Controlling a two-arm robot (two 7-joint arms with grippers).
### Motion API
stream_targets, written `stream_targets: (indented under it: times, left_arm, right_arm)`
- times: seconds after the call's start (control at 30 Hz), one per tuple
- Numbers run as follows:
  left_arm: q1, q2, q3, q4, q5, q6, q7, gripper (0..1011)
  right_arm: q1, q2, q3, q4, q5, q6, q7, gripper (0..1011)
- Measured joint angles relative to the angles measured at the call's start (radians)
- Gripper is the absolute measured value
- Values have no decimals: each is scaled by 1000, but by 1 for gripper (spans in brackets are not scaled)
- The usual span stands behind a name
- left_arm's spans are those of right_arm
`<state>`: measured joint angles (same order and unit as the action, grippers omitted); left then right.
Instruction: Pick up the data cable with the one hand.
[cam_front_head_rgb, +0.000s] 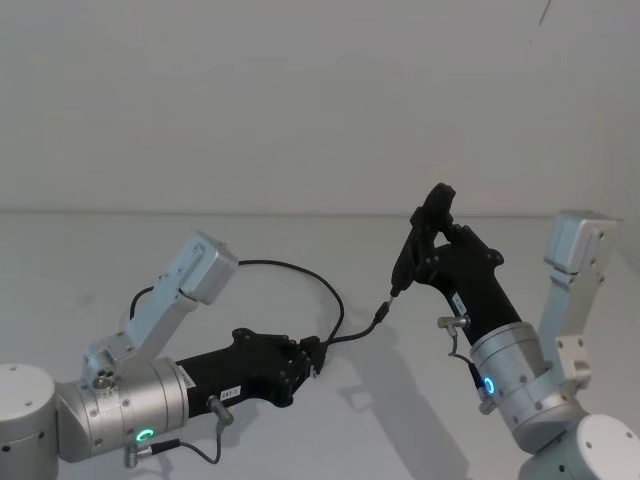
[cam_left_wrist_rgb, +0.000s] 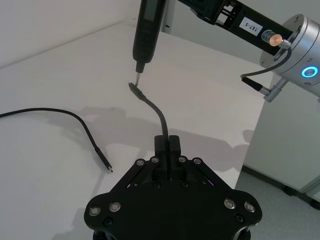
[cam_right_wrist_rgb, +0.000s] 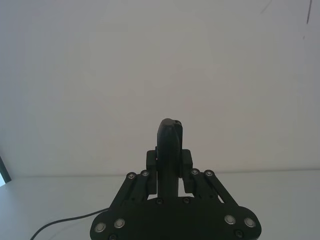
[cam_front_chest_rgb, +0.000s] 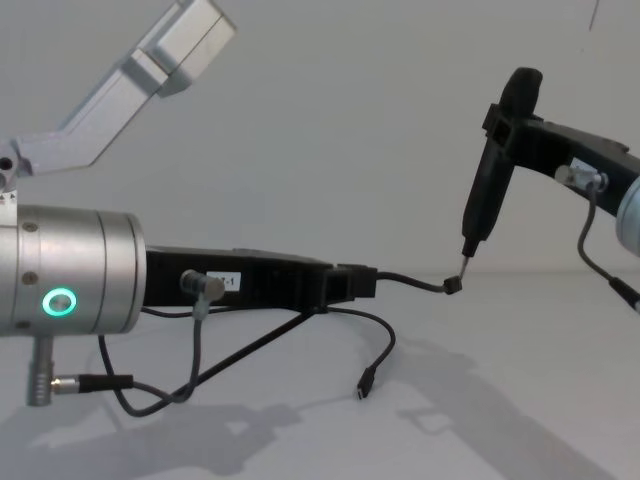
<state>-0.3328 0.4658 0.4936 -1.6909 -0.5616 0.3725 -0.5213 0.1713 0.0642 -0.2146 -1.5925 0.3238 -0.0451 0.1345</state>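
My left gripper (cam_front_head_rgb: 315, 356), the one hand with the white label and green ring light, is shut on the data cable (cam_front_head_rgb: 352, 331) above the white table (cam_front_head_rgb: 80, 260). A short stiff end juts from its fingers (cam_left_wrist_rgb: 174, 146) to a small plug (cam_front_chest_rgb: 453, 286). Another branch hangs below with its plug (cam_front_chest_rgb: 362, 390) near the table, and a long loop (cam_front_head_rgb: 290, 266) trails back behind the left arm. My right gripper (cam_front_head_rgb: 432, 230) is raised and shut on a black metal-tipped stick (cam_front_chest_rgb: 487, 190). The stick's tip (cam_left_wrist_rgb: 139, 70) touches the held plug (cam_left_wrist_rgb: 134, 86).
The white table runs to a plain white wall (cam_front_head_rgb: 300, 100). The table's edge (cam_left_wrist_rgb: 252, 135) lies on the right arm's side, with floor and a white cabinet (cam_left_wrist_rgb: 285, 145) beyond it. The left arm's own wire (cam_front_chest_rgb: 150, 395) loops under its wrist.
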Motion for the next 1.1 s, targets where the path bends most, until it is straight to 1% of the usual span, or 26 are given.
stream_targets:
  times: [0.37,0.77,1.1]
  left_arm:
    - [0,0,0,0,0,0,0,35]
    - [0,0,0,0,0,0,0,35]
    - [0,0,0,0,0,0,0,35]
  right_arm:
    - [18,-5,2,39,-13,-14,16,279]
    - [50,-14,7,92,-23,-29,29,279]
    - [66,-16,12,112,-25,-30,32,279]
